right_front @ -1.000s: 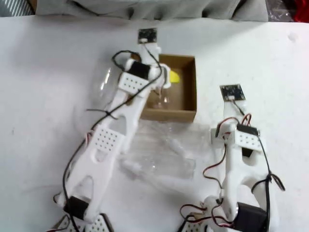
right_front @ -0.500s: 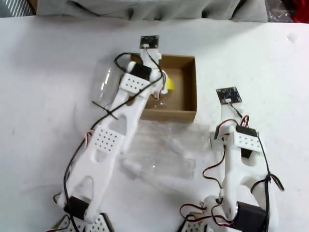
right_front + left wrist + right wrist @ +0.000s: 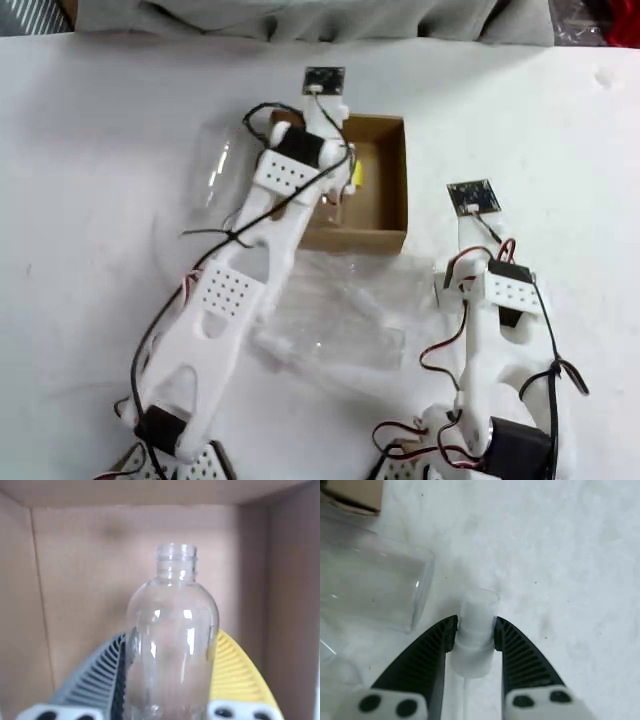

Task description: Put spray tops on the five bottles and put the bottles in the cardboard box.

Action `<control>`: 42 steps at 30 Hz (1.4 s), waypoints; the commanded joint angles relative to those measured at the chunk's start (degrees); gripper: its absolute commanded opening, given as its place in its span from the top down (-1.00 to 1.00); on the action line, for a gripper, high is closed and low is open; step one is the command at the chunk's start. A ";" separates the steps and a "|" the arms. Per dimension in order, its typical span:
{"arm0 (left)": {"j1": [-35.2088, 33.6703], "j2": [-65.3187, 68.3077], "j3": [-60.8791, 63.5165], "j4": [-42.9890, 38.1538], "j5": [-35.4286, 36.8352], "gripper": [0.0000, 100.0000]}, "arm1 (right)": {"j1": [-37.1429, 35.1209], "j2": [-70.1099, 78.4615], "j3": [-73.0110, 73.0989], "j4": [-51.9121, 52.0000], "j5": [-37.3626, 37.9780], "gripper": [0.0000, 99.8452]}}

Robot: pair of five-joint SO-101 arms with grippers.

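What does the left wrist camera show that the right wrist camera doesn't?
Left wrist view: the left end effector shut on an uncapped bottle inside the box. Right wrist view: the right end effector shut on a spray top over the table, near a second bottle lying down. Both: the cardboard box.

Cardboard box: open-topped, on the far part of the white table.
Left arm: stretched over the box's near-left corner, yellow finger inside the box.
Right arm: beside the box, apart from it.
Clear bottles: lying between the arms, near the box.
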 commanded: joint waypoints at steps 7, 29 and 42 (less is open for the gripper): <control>-2.42 -23.52 -3.08 9.41 -0.70 0.96 | -0.48 -0.13 -0.09 -0.84 0.44 0.97; -19.38 -77.58 78.95 1.76 -7.74 0.96 | -0.48 -0.13 -0.09 -2.07 0.09 0.97; -19.56 -86.20 125.01 -36.84 -7.30 0.95 | -0.40 -0.13 0.53 -1.98 0.44 0.97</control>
